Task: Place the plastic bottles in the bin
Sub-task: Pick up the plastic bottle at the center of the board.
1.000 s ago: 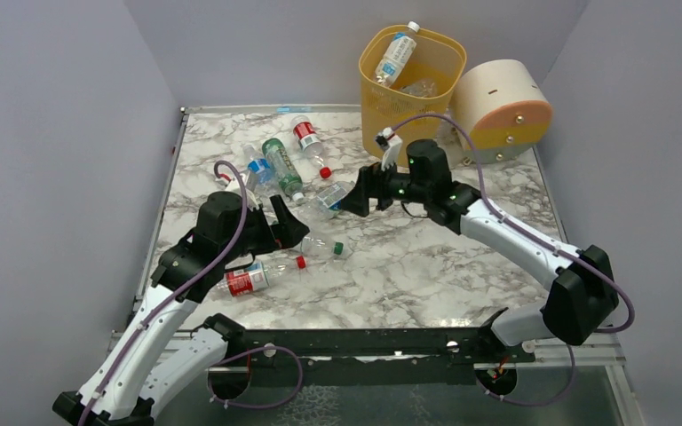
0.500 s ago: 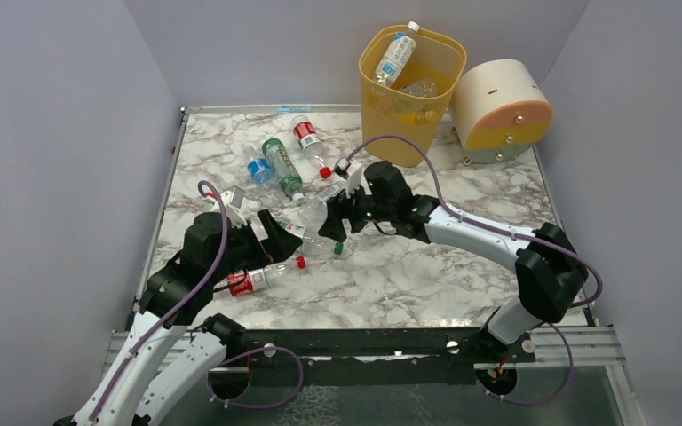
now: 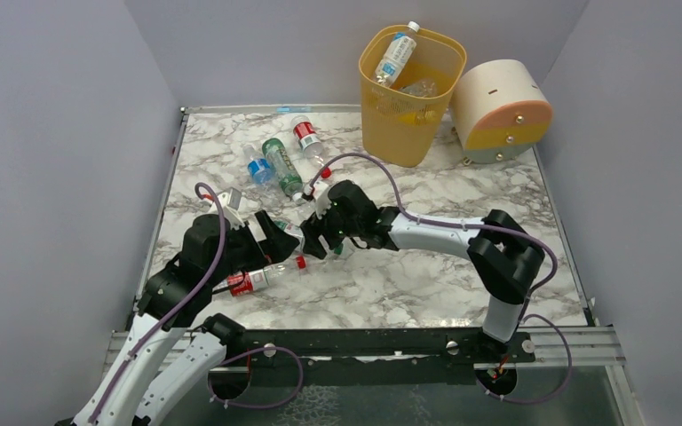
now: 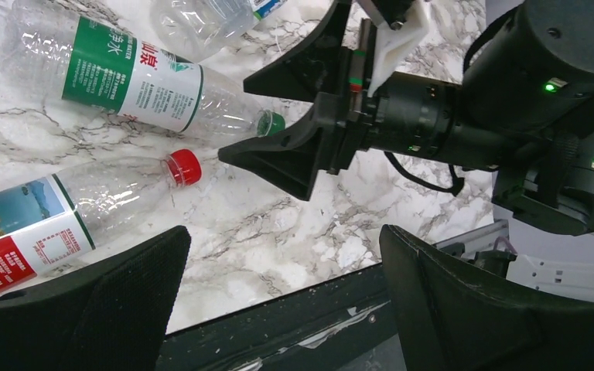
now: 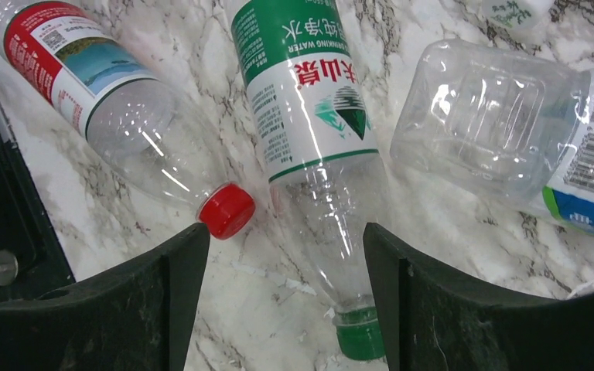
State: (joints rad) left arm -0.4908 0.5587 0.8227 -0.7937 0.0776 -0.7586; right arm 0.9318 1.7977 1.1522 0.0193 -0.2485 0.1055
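Straddling the green-capped bottle (image 5: 309,116) at its neck, the right gripper (image 5: 282,255) had its fingers (image 5: 147,309) spread, neither touching yet; the bottle lay flat on the marble table (image 3: 426,275), long axis running between them, cap toward the wrist. Nearby, the left gripper (image 4: 282,232) gaped empty.

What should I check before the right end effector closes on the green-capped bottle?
1. The right end effector straddles the neck of the green-capped bottle: ok.
2. Its jaws are open: ok.
3. The red-capped bottle is out of the jaws: not ok, its cap lies just inside one finger.
4. The left end effector is clear of the right one: ok, though it is open and close by.
5. The bin stands upright with room: ok.
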